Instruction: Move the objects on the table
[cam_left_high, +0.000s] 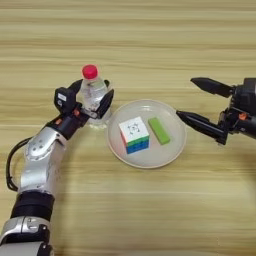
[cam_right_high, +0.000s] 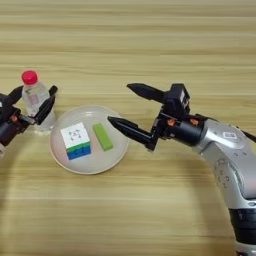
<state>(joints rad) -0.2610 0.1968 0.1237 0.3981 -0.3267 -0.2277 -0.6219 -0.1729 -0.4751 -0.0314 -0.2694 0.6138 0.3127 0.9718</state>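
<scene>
A small clear bottle (cam_left_high: 93, 95) with a red cap stands on the table (cam_left_high: 150, 40), just left of the white plate (cam_left_high: 150, 162). My left gripper (cam_left_high: 95, 89) is open around the bottle, one black finger on each side of its body. On the plate lie a white-topped puzzle cube (cam_left_high: 134, 135) and a green block (cam_left_high: 159, 130). My right gripper (cam_right_high: 119, 103) hovers open at the plate's right rim, its long fingers spread wide and pointing left with nothing between them.
The left forearm and a black cable (cam_left_high: 12, 160) run down the table's left side. The right arm (cam_right_high: 225, 145) comes in from the lower right.
</scene>
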